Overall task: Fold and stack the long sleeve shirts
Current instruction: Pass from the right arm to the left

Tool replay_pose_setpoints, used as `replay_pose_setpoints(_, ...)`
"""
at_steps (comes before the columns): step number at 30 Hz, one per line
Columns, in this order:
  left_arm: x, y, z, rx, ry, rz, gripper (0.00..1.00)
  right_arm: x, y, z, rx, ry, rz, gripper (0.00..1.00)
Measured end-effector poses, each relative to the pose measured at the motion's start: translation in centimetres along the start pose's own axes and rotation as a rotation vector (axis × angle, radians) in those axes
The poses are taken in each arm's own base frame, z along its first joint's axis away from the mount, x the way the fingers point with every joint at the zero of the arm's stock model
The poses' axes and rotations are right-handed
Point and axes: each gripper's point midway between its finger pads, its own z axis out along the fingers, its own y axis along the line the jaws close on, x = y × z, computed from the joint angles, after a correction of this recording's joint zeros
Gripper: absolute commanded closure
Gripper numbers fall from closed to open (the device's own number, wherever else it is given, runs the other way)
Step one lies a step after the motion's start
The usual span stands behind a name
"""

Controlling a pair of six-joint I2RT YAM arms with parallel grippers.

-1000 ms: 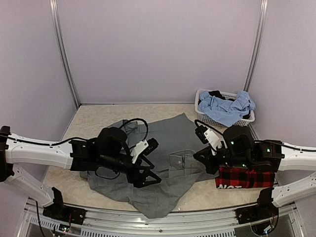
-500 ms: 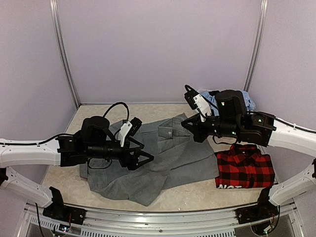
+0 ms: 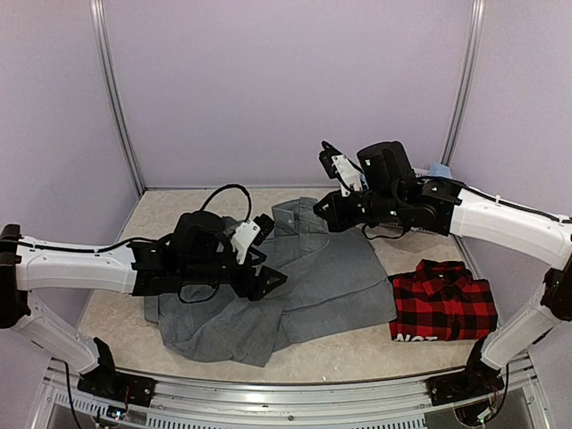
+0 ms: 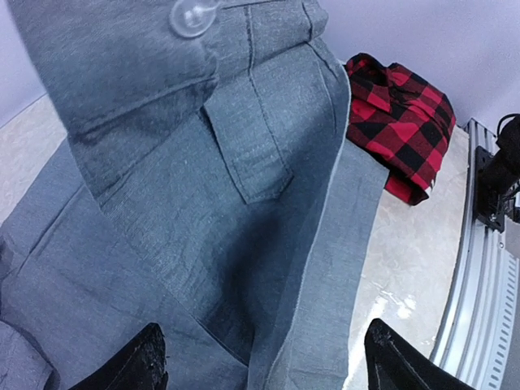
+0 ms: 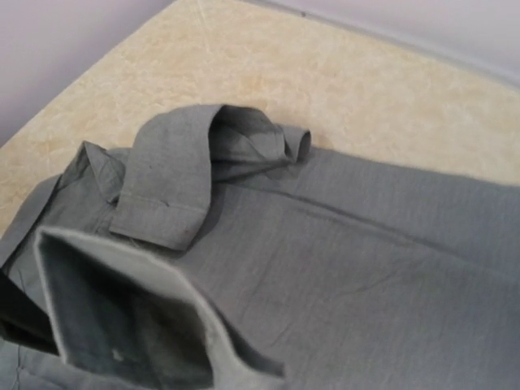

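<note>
The grey shirt (image 3: 313, 281) lies spread across the middle of the table, crumpled at its left. My right gripper (image 3: 320, 214) is shut on its edge and holds a flap (image 3: 297, 217) lifted at the back. The right wrist view shows grey cloth (image 5: 366, 260) and a cuff (image 5: 162, 195), not the fingers. My left gripper (image 3: 265, 279) hovers open over the shirt's left half, with nothing between its fingertips (image 4: 140, 364). Its view shows the sleeve's cuff placket and a button (image 4: 191, 12). The red-and-black plaid shirt (image 3: 443, 308) (image 4: 398, 114) lies folded at the front right.
A bit of blue cloth (image 3: 438, 168) shows behind the right arm at the back right corner. Purple walls close in the back and both sides. A metal rail (image 3: 268, 393) (image 4: 479, 268) runs along the table's near edge.
My right gripper has swung from the front right to the back middle with the grey shirt's edge, folding that side over. The left arm rose slightly and shifted toward the back, still open.
</note>
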Motion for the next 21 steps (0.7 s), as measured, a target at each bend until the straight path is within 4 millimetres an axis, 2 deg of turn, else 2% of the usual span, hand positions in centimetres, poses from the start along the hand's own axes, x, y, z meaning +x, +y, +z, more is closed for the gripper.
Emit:
replay_pose_setpoints(5,0.2,-0.6,2.0,-0.035,0.014,0.076,0.28,1.2,-0.3,1.2,-0.016,0.048,0.063,1.00)
replay_pose_setpoints(11,0.1,-1.6,3.9,-0.088,0.001,0.171,0.39,1.8,-0.1,1.7,-0.048,0.074,0.118,1.00)
replay_pose_setpoints(15,0.1,-1.3,4.6,-0.154,-0.013,0.232,0.40,2.1,0.0,2.0,-0.069,0.090,0.146,1.00)
replay_pose_setpoints(21,-1.1,-1.3,6.1,-0.183,-0.034,0.302,0.50,2.6,0.3,2.5,-0.093,0.113,0.167,1.00)
